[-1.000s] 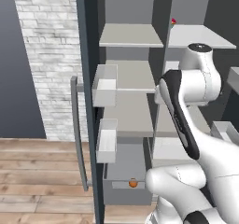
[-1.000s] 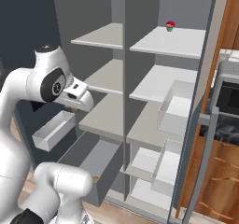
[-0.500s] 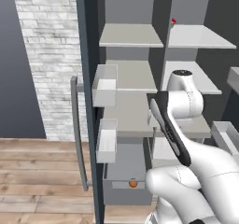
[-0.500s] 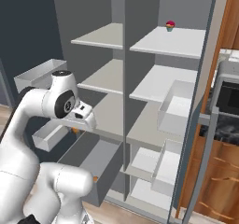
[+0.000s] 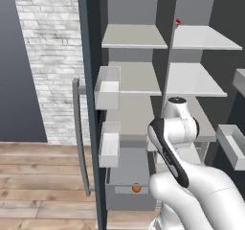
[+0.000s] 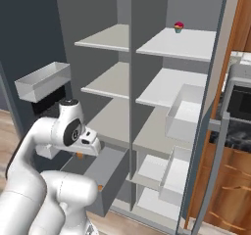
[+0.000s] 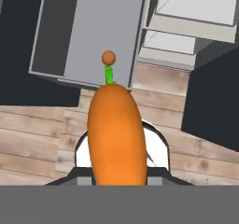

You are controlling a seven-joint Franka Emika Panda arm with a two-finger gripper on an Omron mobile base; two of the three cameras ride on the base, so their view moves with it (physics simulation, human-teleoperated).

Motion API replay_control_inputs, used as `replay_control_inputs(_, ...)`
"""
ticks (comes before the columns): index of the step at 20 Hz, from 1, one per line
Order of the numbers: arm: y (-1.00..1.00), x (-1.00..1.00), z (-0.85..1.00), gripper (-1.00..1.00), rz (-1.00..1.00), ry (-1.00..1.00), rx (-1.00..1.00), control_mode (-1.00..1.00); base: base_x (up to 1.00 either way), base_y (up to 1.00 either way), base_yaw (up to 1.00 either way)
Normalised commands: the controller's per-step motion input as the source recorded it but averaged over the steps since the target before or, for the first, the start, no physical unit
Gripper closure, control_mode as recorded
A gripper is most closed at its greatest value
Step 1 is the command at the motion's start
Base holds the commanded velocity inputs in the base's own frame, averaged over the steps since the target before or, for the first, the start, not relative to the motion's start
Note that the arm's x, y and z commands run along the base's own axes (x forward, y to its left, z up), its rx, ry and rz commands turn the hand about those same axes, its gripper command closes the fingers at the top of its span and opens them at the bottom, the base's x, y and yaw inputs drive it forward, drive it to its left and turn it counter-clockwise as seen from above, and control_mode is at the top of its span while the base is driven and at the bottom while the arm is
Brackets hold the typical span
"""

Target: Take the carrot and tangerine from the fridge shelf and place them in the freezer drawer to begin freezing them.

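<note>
My gripper [image 7: 116, 171] is shut on the carrot [image 7: 115, 134], a fat orange root whose green tip points away from the hand. In the right base view the gripper [image 6: 90, 148] hangs over the open freezer drawer [image 6: 110, 177], with the carrot [image 6: 78, 155] peeking out under it. The dark-grey freezer drawer [image 7: 88, 31] lies straight below. The tangerine [image 7: 108, 57], a small plain orange ball, rests inside it near the front panel. It also shows as the tangerine [image 5: 136, 188] low in the drawer [image 5: 127, 198]. Pale fridge shelves [image 5: 201, 80] stand above.
A small red-topped item [image 6: 179, 27] sits on the top right shelf. White door bins [image 5: 109, 87] hang on the left door and a bin [image 6: 188, 111] on the right door. Wood floor [image 7: 42, 125] lies in front of the drawer.
The arm has swung down from shelf height, carrying the carrot to just above the open freezer drawer. The fridge and doors stand unchanged.
</note>
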Motion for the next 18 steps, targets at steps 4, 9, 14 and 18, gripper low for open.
replay_control_inputs(4, 0.17, 0.34, -0.74, 1.00, 0.07, 0.06, 0.00, -1.00, 0.00, 0.00, 0.00)
replay_control_inputs(9, 0.22, 0.49, -0.78, 1.00, 0.08, 0.06, 0.00, -1.00, 0.00, 0.00, 0.00)
replay_control_inputs(14, 0.01, 0.52, -0.83, 1.00, 0.15, 0.04, 0.02, -1.00, 0.00, 0.00, 0.00)
replay_control_inputs(18, -0.03, 0.37, -0.85, 1.00, 0.20, 0.01, 0.06, -1.00, 0.00, 0.00, 0.00)
